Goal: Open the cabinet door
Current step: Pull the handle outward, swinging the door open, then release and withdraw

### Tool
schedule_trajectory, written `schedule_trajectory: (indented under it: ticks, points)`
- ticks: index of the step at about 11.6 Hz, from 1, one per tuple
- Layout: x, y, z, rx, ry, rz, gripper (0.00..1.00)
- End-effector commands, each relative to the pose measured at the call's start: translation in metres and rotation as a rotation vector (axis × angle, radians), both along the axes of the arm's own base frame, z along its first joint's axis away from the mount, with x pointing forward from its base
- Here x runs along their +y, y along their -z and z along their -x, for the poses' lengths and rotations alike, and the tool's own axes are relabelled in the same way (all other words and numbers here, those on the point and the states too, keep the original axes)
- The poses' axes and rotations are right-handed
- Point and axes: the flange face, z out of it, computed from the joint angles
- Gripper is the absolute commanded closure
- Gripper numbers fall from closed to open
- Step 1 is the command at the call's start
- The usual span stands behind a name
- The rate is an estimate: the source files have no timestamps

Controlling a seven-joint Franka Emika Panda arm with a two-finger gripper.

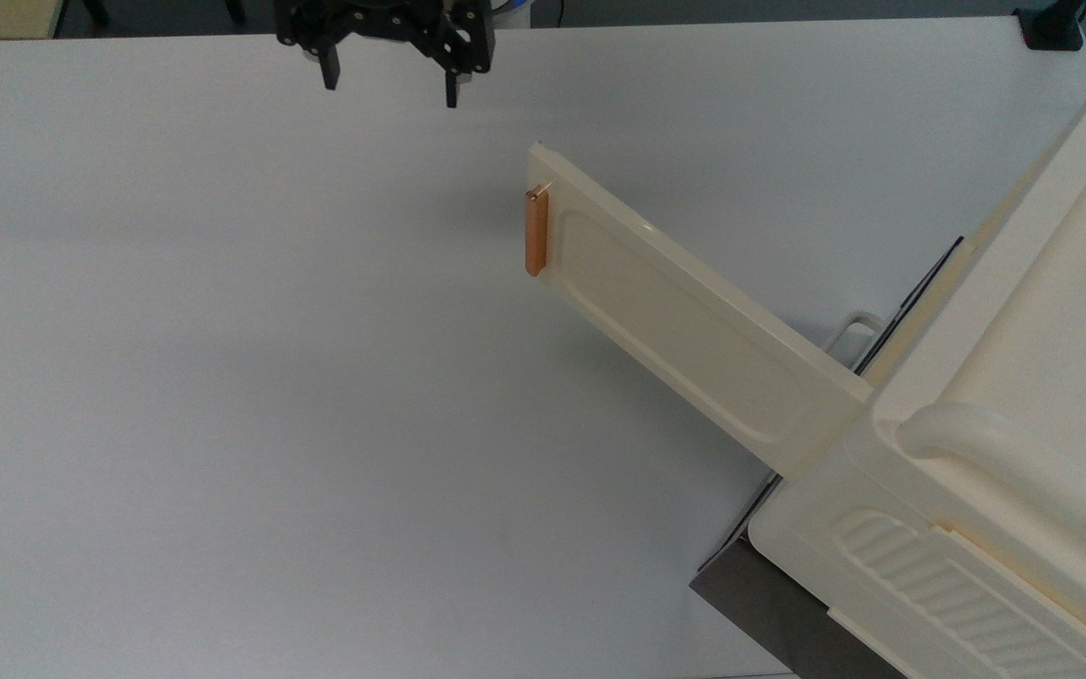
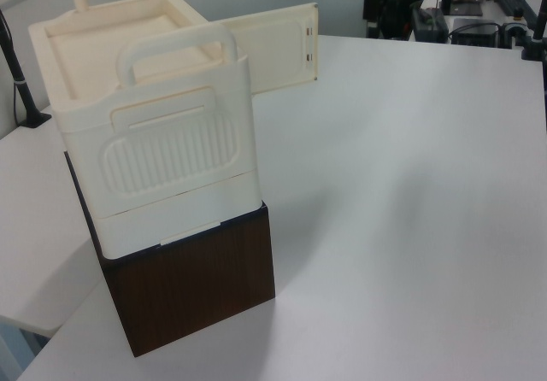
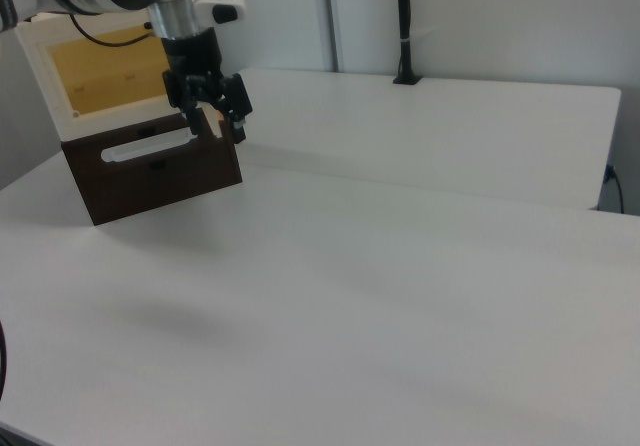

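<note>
Black against the pale tabletop (image 1: pixel 222 377), the tool (image 1: pixel 387 85) sits at the far left of this account, well apart from the cabinet door (image 1: pixel 684 321) and up toward the tabletop's far edge in the top view. Its two fingers stand spread wide with nothing between them, which reads as a release: the door needs no more holding, so the tool is free of it.

Moving right in the top view, the first part of the door met is its copper-orange bar handle (image 1: pixel 536 233), fixed at the free end where a pull gives the most leverage about the hinge. From there the cream-white panel, with its recessed rectangular inset, runs down and right to its hinge at the cabinet (image 1: pixel 1024 453). It stands swung far out from the cabinet front, so the task looks essentially done.

A white loop-shaped handle (image 1: pixel 859 330) pokes out beside the hinged end, low on the dark wooden base (image 1: pixel 779 613). That base lifts the cabinet, letting the door swing clear above the tabletop. In the right view the tool (image 3: pixel 222 118) hangs in front of the base, and the opened compartment shows a yellow interior (image 3: pixel 110 71).
</note>
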Motion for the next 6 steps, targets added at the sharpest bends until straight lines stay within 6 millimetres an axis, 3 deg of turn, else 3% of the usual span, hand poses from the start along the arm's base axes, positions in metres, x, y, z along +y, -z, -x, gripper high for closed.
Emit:
schedule_trajectory:
  ticks: [1, 6]
  points:
    - [-0.026, 0.006, 0.023, 0.034, -0.014, 0.012, 0.0]
    - [-0.045, 0.013, 0.019, 0.04, 0.02, 0.015, 0.0]
